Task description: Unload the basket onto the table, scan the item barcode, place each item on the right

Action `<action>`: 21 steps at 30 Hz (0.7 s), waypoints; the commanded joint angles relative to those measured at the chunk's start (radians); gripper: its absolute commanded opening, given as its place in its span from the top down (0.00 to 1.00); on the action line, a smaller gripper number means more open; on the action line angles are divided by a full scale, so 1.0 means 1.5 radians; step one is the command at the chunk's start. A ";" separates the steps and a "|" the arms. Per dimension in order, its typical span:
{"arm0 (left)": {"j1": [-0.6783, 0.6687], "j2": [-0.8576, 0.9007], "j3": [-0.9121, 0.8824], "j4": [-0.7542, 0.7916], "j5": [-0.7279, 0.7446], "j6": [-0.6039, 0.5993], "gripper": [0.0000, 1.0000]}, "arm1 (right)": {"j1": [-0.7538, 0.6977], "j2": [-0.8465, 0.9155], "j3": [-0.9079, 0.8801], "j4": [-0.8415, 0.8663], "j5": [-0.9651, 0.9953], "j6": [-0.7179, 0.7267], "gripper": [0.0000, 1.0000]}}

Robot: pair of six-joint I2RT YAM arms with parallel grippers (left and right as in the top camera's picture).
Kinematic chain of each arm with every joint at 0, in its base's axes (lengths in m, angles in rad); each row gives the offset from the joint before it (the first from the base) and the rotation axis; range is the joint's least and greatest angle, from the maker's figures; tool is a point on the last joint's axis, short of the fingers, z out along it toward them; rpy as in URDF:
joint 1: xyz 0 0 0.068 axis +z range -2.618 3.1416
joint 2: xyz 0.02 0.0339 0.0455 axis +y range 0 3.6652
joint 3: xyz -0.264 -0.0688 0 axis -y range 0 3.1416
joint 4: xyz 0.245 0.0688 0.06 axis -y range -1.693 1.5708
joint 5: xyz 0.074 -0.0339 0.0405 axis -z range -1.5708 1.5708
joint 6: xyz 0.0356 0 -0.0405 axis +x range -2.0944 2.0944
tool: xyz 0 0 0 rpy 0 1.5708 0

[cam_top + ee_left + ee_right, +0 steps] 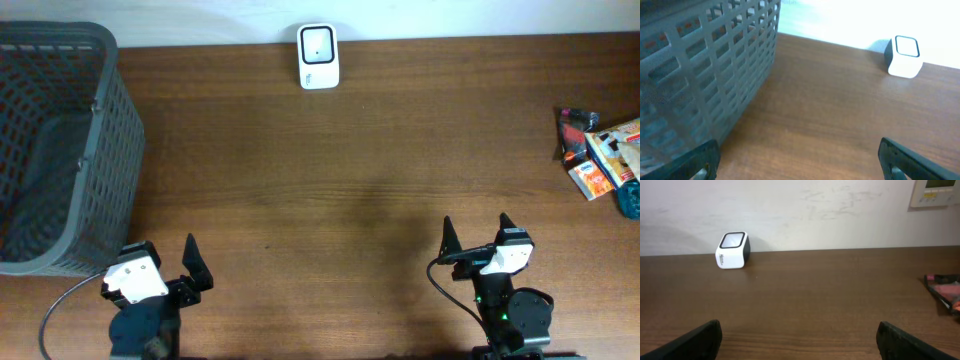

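**Brown desk (pixel 330 170), two empty hands spread wide**

The left hand (pixel 798 161) has its fingers fully apart and grips nothing. A grey basket (pixel 60 150) sits just beside it on its left; I cannot tell whether they touch. The right hand (pixel 476 226) is just as wide and empty. The white scanner (pixel 319 56) stands well ahead of both hands, by the wall. The packaged items (pixel 600 150) lie ahead of the right hand, off to its right and well apart.
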 commanded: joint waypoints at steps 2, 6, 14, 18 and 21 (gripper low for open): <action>0.016 -0.047 -0.070 0.092 0.024 0.043 0.01 | -0.003 -0.005 -0.006 -0.002 0.008 -0.005 0.02; 0.016 -0.093 -0.150 0.194 0.029 0.042 0.01 | -0.003 -0.005 -0.006 -0.002 0.008 -0.005 0.02; 0.059 -0.098 -0.289 0.440 0.069 0.042 0.01 | -0.003 -0.005 -0.006 -0.002 0.008 -0.005 0.02; 0.067 -0.098 -0.289 0.457 0.087 0.043 0.01 | -0.003 -0.005 -0.006 -0.002 0.008 -0.005 0.02; 0.067 -0.098 -0.289 0.438 0.153 0.092 0.01 | -0.003 -0.005 -0.006 -0.002 0.008 -0.005 0.02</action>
